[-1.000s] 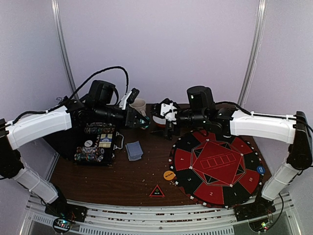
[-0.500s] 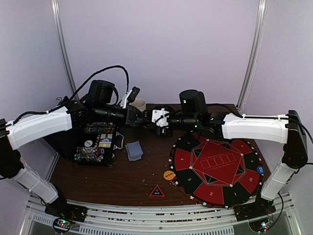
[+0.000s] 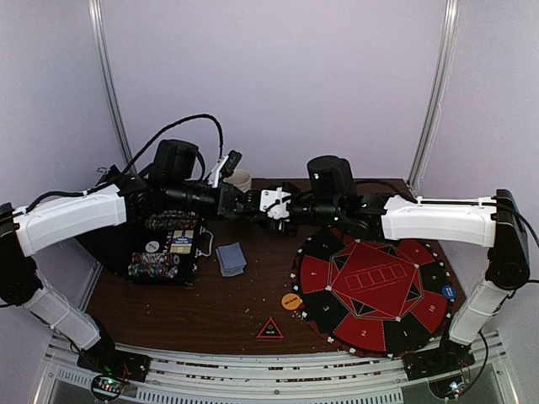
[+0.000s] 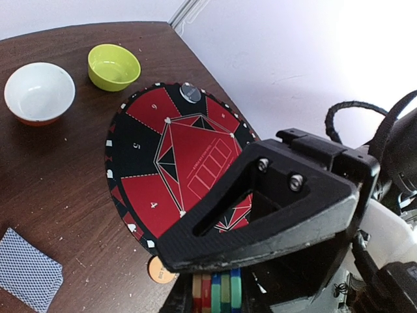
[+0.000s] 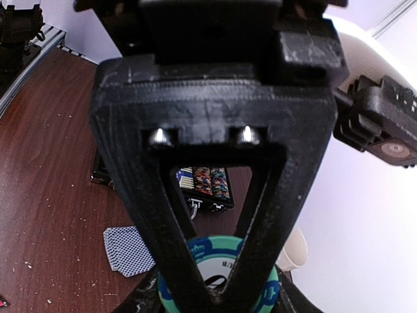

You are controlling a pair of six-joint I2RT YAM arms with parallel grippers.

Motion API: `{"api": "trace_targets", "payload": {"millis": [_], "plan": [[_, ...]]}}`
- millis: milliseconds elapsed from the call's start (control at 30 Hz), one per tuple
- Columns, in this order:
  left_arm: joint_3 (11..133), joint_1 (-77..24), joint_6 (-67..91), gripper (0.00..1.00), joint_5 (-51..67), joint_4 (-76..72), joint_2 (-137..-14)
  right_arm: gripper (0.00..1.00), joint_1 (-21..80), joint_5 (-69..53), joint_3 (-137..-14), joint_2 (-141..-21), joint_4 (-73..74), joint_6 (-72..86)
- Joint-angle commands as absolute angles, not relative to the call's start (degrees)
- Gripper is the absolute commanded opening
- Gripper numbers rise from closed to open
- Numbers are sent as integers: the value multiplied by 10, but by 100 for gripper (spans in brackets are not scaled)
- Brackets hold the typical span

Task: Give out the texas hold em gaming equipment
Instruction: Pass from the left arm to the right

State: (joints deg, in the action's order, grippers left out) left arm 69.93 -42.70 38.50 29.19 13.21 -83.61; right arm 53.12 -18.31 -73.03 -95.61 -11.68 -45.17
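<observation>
Your left claw (image 3: 249, 204) is closed on a short stack of chips (image 4: 218, 287), held edge-on in the air over the far middle of the table (image 3: 194, 311); from the right wrist, the end chip shows a green face with blue marks round its rim.

Your right claw (image 3: 268, 209) meets it head-on from the right, with its tips at the same stack; in the left wrist view one of its fingers crosses just above the chips; you cannot tell whether it has clamped on them.

The cards (image 3: 231, 257) lie face down in a small pile on the table, between the case (image 3: 166, 252) of chips and the round red-and-black mat (image 3: 370, 286).

The orange disc (image 3: 291, 301) sits at the mat's left rim; the marker (image 3: 269, 329) lies near the front edge, just nearer you than that disc; the blue disc (image 3: 448, 292) rests on the mat's right side; a grey disc (image 4: 190, 91) sits on the mat's rim near the green bowl (image 4: 114, 65).

The white bowl (image 4: 39, 91) stands beside the green one, apart from it; the mug (image 3: 240, 179) stands behind your left claw.
</observation>
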Motion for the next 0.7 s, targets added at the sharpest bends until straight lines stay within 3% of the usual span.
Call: {"api": "trace_targets", "payload": {"millis": [0, 167, 333, 500, 600, 667], "plan": [[693, -427, 388, 3, 303, 103, -846, 50, 540, -165, -746, -951, -154, -443], [693, -427, 388, 3, 306, 103, -848, 55, 544, -166, -745, -951, -159, -444], [692, -427, 386, 3, 306, 105, -847, 38, 544, -169, -749, -954, -142, -445], [689, -426, 384, 3, 307, 102, -845, 35, 544, -149, -748, -953, -126, -447], [689, -427, 383, 3, 310, 102, -845, 48, 545, -125, -742, -952, -124, -455], [689, -426, 382, 3, 310, 102, -845, 49, 544, -118, -737, -948, -124, -468]]}}
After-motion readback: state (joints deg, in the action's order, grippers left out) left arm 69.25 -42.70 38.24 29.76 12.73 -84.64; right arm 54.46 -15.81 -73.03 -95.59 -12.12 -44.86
